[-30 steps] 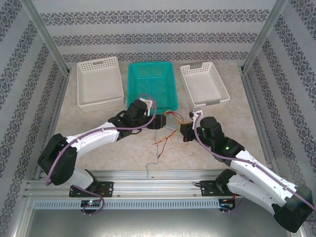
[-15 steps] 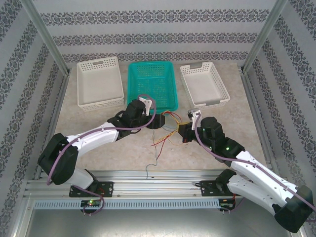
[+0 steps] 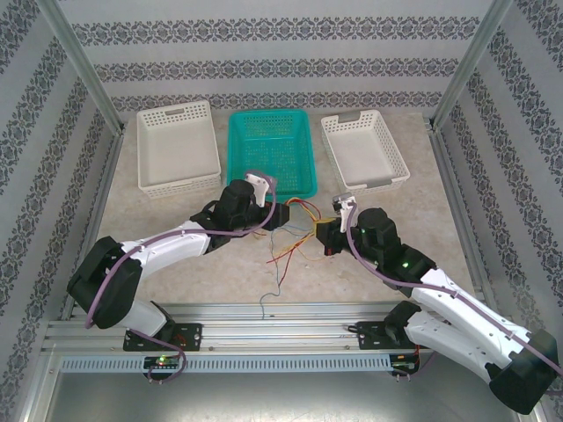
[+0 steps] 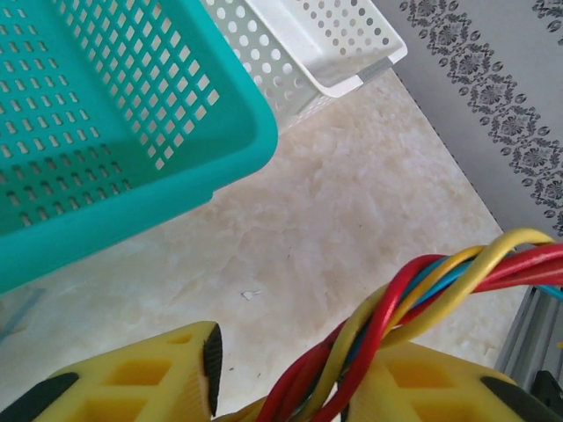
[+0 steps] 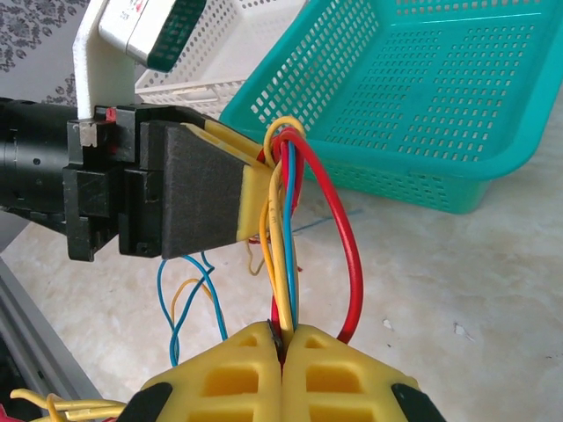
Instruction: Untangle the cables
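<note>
Nearest the arm bases, loose ends of the cables (image 3: 283, 253) trail across the counter (image 3: 176, 268) toward the near rail, a thin greyish strand reaching closest to it. Just beyond, the right end effector (image 5: 281, 338) is clamped tight on the cables. Yellow, blue and red strands rise out of its pinched pads, and one red strand bows out to the side in a loop. A little further on, the left end effector (image 4: 295, 374) straddles the part where red, yellow and blue wind round each other like rope. Its jaws stand partly apart, with a clear gap between one pad and the bundle; whether the other pad already touches the wires is hard to say from the wrist view. The step in hand looks like taking a second hold so the two arms can work the twist loose. To do it well, the left jaws should close squarely on the bundle close to the twist, not on a stray loop. The right hold should stay firm while the pull goes slowly, apart and against the direction of winding, so no strand slips or kinks. The lift should clear the teal basket (image 3: 267, 113) just behind, since a loop could snag its rim. Farthest back, one white basket (image 3: 176, 107) sits to its left and another white basket (image 3: 333, 151) to its right
</note>
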Controlling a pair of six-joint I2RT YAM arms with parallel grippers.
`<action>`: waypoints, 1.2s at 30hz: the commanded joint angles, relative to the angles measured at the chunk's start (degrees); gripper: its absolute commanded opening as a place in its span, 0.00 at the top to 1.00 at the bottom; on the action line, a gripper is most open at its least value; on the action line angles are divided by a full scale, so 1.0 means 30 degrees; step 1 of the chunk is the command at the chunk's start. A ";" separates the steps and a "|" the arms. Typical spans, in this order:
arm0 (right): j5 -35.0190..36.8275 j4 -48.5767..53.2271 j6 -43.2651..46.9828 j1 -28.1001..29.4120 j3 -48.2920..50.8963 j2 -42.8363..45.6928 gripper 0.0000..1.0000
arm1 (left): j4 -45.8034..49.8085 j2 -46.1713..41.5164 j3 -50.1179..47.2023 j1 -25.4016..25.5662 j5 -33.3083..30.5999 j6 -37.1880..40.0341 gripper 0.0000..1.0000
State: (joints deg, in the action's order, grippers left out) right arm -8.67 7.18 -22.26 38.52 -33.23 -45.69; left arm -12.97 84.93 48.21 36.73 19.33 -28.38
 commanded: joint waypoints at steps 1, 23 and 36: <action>-0.0245 -0.0249 0.0359 0.0278 -0.0077 0.0064 1.00 | -0.1204 -0.0321 -0.0172 -0.0159 0.0037 0.0197 0.68; -0.1053 0.0964 -0.1486 0.0558 -0.2694 -0.0075 0.34 | 0.2374 -0.3514 0.1360 -0.0151 -0.4160 -0.1641 1.00; 0.3573 -0.0393 -0.2849 0.2081 -0.2792 -0.2826 0.32 | 0.3292 -0.4472 0.2083 0.1311 -0.4840 -0.2313 1.00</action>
State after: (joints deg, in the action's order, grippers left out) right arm -2.76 9.69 -28.77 43.81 -40.36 -53.63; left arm -4.01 72.93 52.88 39.59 6.02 -33.91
